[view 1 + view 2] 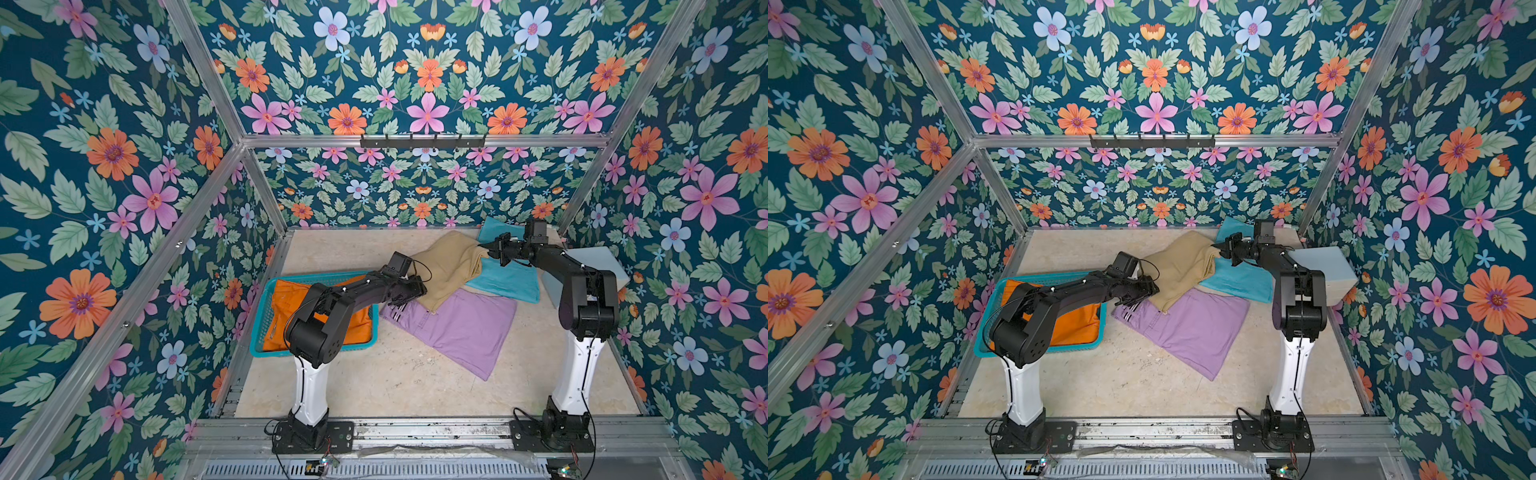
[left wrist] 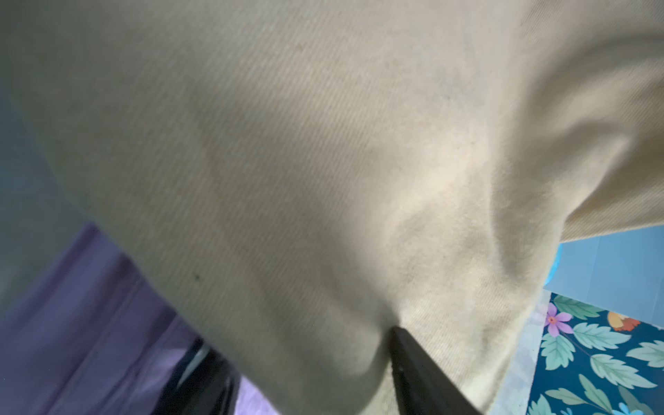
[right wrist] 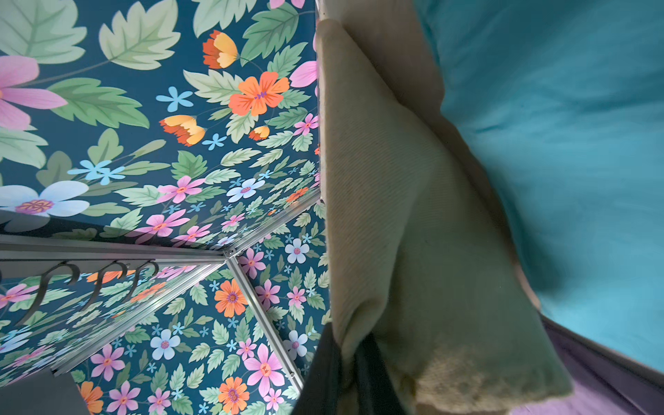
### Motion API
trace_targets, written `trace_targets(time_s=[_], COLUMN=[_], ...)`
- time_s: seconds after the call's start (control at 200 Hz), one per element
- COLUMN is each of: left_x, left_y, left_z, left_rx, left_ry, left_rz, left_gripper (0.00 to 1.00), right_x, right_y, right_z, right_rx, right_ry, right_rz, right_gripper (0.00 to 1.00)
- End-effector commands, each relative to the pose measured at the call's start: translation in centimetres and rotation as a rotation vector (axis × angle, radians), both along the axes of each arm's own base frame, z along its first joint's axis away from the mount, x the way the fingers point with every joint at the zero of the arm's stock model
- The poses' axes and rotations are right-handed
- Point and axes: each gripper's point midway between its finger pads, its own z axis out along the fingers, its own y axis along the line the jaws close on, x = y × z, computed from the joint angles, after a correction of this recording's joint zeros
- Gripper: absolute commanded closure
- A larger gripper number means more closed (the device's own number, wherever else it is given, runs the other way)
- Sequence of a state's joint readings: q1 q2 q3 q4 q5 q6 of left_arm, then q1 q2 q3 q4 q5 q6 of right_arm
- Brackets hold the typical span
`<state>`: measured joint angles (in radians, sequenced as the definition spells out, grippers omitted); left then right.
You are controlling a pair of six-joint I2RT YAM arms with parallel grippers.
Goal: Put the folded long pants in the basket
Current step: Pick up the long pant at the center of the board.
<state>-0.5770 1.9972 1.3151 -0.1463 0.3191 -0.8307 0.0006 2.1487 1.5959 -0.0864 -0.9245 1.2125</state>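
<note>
— Flowery walls (image 1: pixel 428 75) all around, and a pale table (image 1: pixel 395 382) below. What does the right gripper (image 1: pixel 487 250) have?

— It is pinched tight on a far corner of the tan pants (image 1: pixel 449 266). That corner is up off the table, and the cloth slopes down from it.

— And the left gripper (image 1: pixel 417 291)?

— It is at the other end of the tan pants, touching their low edge. In its wrist view one dark finger (image 2: pixel 416 363) pokes into the tan cloth. The cloth fills most of that view, so I can't tell how wide the jaws are, or if they hold it.

— What is under the right gripper?

— The turquoise pants (image 1: pixel 505 278), flat on the table and partly under the tan ones. The pale blue box (image 1: pixel 602 262) is behind it, by its arm.

— And near the left gripper?

— The lilac pants (image 1: pixel 461 328) lie just beside it, with the tan pants' low end on top of them. The basket (image 1: pixel 261 320) is behind it, under its arm. The orange pants (image 1: pixel 286 299) are in the basket.
</note>
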Motion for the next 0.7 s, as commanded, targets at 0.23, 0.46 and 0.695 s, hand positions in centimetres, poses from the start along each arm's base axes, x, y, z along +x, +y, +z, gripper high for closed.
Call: trace_targets(time_s=[0.23,0.46,0.695], left_x=[2.4,2.2,1.4], left_y=[-1.5,-1.1,-0.8], left_z=[3.9,2.5,0.1], left_rx=[-0.009,0.010,0.011], left_ry=[-0.079,-0.050,-0.012], left_rz=[-0.045,-0.040,-0.037], left_gripper=[0.56,0.40,0.28], right_x=[-1.6,-1.9,-2.0], right_y=[-1.0,-1.3,-1.3], right_z=[-0.3,-0.9,-1.1], right_rx=[-0.114,-0.137,-0.137], right_ry=[0.002,0.013,0.019], right_rz=[0.036,0.039,0.039], right_gripper=[1.00,1.00,1.00])
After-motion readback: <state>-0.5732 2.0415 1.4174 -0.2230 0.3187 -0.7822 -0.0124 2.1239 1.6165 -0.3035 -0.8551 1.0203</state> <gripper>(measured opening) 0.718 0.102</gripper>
